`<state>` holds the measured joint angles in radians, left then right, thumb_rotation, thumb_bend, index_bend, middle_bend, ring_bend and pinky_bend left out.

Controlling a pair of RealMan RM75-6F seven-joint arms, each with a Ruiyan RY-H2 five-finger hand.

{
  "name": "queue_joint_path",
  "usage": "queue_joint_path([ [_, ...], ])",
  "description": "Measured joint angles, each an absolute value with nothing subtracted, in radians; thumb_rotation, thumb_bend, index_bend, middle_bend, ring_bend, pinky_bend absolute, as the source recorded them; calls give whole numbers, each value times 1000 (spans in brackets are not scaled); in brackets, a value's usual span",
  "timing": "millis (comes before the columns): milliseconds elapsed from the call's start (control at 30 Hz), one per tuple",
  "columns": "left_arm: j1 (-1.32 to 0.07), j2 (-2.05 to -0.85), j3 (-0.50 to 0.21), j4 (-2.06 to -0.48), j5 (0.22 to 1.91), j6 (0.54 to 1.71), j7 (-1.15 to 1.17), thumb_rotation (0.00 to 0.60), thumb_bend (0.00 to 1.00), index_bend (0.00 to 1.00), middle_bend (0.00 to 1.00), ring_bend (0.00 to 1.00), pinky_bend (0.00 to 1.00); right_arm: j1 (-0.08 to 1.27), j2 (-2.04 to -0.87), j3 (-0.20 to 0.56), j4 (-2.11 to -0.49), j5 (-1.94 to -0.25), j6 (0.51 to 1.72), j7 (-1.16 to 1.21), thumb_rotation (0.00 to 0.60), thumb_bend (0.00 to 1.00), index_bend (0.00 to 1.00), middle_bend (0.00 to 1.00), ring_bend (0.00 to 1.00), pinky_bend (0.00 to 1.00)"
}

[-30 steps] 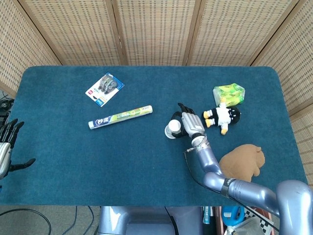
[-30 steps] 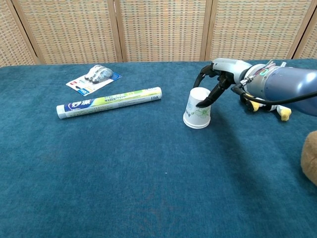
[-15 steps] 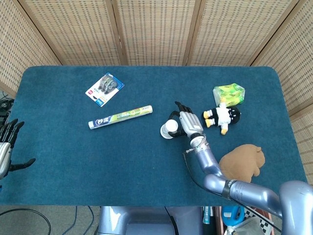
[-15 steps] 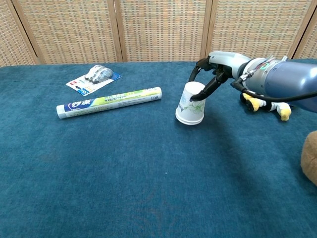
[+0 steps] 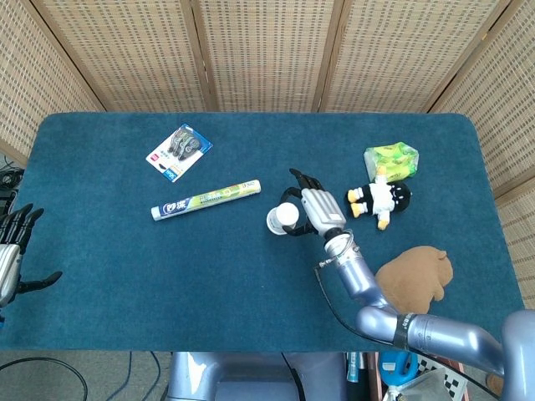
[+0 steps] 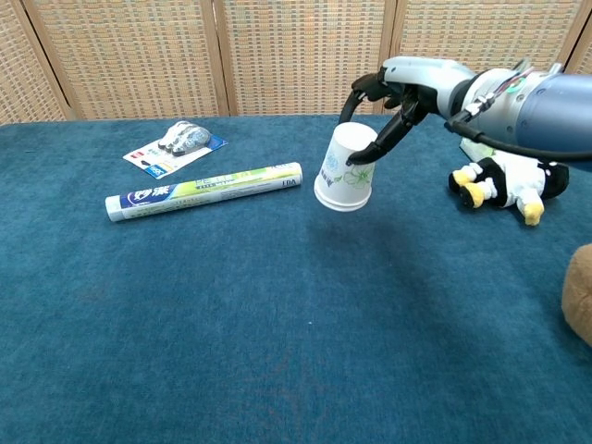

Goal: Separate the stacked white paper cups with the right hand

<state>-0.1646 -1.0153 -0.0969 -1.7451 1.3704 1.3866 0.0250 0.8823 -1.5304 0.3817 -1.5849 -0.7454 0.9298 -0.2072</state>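
The stacked white paper cups [image 6: 345,175] hang upside down and tilted above the blue table, rim toward the cloth. My right hand [image 6: 393,100] grips them near their closed top, fingers curled around the sides. In the head view the cups [image 5: 280,219] show as a white disc just left of the right hand [image 5: 311,209]. Only one cup shape is visible; I cannot tell how many are nested. My left hand [image 5: 10,251] rests at the table's far left edge, fingers spread and holding nothing.
A roll of cling film lies left of the cups, with a blister pack [image 6: 176,146] behind it. A penguin plush [image 6: 504,182] sits right of the hand, a green packet [image 5: 391,159] beyond it. A brown plush [image 5: 415,274] lies at the right front.
My right hand has lifted the cups off the table and carried them up and to the left, tilting them. The left hand has not moved.
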Motion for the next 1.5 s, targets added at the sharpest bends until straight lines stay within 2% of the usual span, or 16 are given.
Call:
queue_joint_path([
  [333,-161,-1011,-93,-1749,1380,1394,16,600,114,0,0,0,0,886,-1494,372,-1647,-738,948,-230,600,399,498,0,0,0],
  [1000,-164,-1008,-95,-1748,1378,1390,9,600,113,0,0,0,0,901,-1515,335,-1601,-716,954,-256,600,407,498,0,0,0],
  [1233,-166,-1007,-95,-1748,1378,1385,8,600,114,0,0,0,0,889,-1472,357,-1663,-723,956,-225,600,407,498,0,0,0],
  [1500,-164,-1007,-94,-1750,1380,1391,9,600,113,0,0,0,0,873,-1372,391,-1752,-746,983,-218,600,407,498,0,0,0],
])
